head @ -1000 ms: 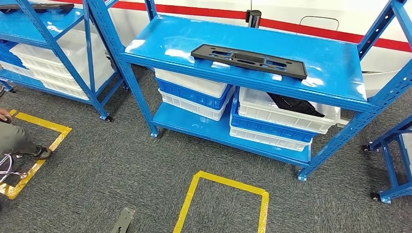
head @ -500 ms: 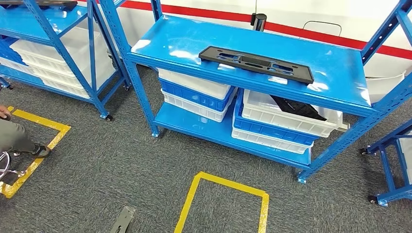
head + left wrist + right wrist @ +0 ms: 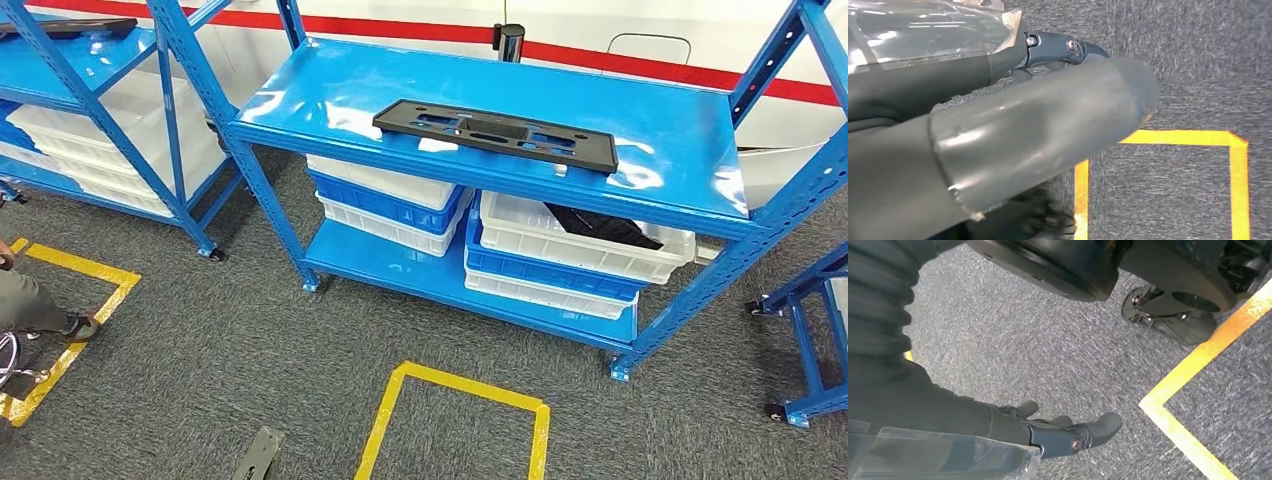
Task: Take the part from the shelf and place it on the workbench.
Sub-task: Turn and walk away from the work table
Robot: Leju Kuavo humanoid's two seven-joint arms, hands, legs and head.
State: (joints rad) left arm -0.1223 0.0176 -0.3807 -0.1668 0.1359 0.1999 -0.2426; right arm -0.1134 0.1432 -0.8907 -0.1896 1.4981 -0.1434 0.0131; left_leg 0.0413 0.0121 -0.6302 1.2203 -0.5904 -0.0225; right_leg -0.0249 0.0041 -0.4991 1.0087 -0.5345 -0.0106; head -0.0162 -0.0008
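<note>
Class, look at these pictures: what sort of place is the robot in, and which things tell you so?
Probably a factory storeroom or parts-handling area: blue steel shelving, stacked white and blue plastic crates, and yellow tape boxes marked on the grey carpet.

The part [image 3: 495, 134] lies on the shelf [image 3: 680, 140], crates [image 3: 580, 245] beneath.

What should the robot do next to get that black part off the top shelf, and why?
Probably step closer to the shelf. The black part lies untouched on the top level, and both hands, left hand and right hand, hang low over the carpet, holding nothing.
</note>
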